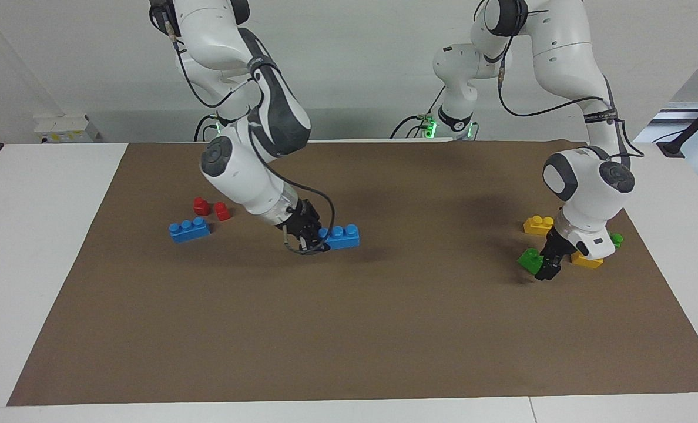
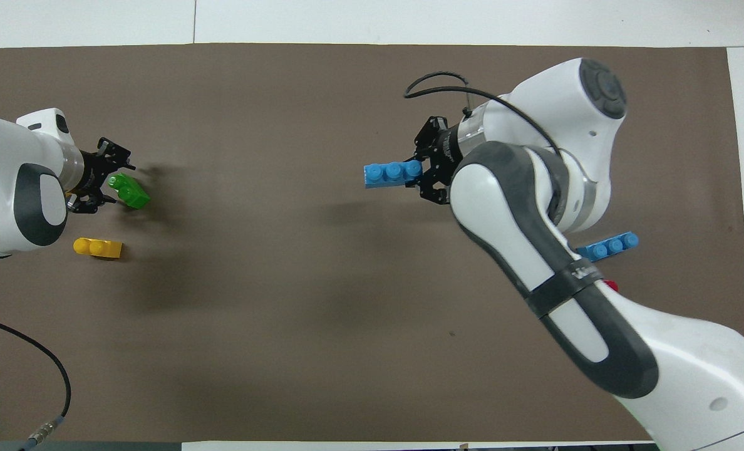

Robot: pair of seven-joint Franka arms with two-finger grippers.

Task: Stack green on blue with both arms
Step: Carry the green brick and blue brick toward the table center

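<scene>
Facing view, left to right. Brown mat [image 1: 355, 329] covers the bench [image 1: 37, 264].

Spare blue three-stud brick [image 1: 190, 229] lies flat on the mat toward the right arm's end. Two small red pieces [image 1: 211, 208] sit just beside it, nearer to the robots.

Right arm [image 1: 249, 153] is reaching down and forward. Right tool [image 1: 312, 235] is pinching one end of the blue brick [image 1: 341, 236]. Brick is level, studs up, long axis pointing toward the left arm's end. It's well above the mat, near the middle of the bench. Overhead agrees: tool [image 2: 427, 175] clamped on the end stud of the brick [image 2: 392, 173], rest of the brick sticking out free.

Toward the left arm's end: one yellow brick [image 1: 538, 224] lies on the mat, nearer to the robots than the tool. Left arm [image 1: 587, 182] hangs over this cluster. Left tool [image 1: 549, 264] is still wide open, closing on the green brick [image 1: 530, 260], which is tilted and not yet held. Overhead shows it [image 2: 129, 191] skewed at the fingertips [image 2: 106, 149] of the tool [image 2: 99, 181].

A second yellow brick [image 1: 587, 260] lies just beside the tool, partly hidden by the wrist. Another green brick [image 1: 617, 239] peeks out from under the wrist, mostly covered.

The green and blue bricks are well apart, not stacked.
</scene>
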